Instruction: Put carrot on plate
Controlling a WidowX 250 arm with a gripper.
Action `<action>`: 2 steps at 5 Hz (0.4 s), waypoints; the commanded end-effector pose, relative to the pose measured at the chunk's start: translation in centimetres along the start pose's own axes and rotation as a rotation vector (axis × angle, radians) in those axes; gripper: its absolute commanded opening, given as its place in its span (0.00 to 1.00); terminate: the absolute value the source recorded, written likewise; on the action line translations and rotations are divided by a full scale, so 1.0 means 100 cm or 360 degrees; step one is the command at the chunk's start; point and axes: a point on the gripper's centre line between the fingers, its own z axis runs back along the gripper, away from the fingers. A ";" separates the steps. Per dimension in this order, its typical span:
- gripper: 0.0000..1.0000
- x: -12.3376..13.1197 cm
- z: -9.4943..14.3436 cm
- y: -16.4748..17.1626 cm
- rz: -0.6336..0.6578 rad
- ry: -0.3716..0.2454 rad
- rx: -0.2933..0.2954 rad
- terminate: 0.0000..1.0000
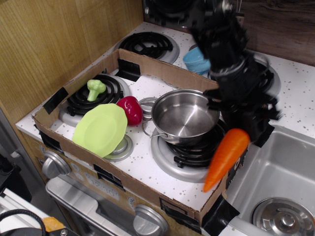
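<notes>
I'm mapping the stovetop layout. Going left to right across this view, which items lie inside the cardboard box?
Small green broccoli toy → lime-green round plastic plate → dark red pepper toy → shiny steel pot → large orange plastic carrot.

Steel pot (184, 116) and red toy (131, 108) between carrot (226, 157) and plate (101, 129); open air above them.

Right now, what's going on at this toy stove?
A black robot arm's pincer is clamped on the stem end of an orange toy carrot, which hangs tip-down above the front right corner of the cardboard tray, beside the steel pot. The lime-green plate sits apart at the tray's left with nothing on it, next to a red toy and a green broccoli toy. So the carrot is lifted but not yet on the plate.
</notes>
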 end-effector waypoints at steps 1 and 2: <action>0.00 0.011 0.074 -0.027 0.0507 0.0097 -0.0025 0.00; 0.00 0.009 0.092 0.002 0.0373 -0.0004 0.0236 0.00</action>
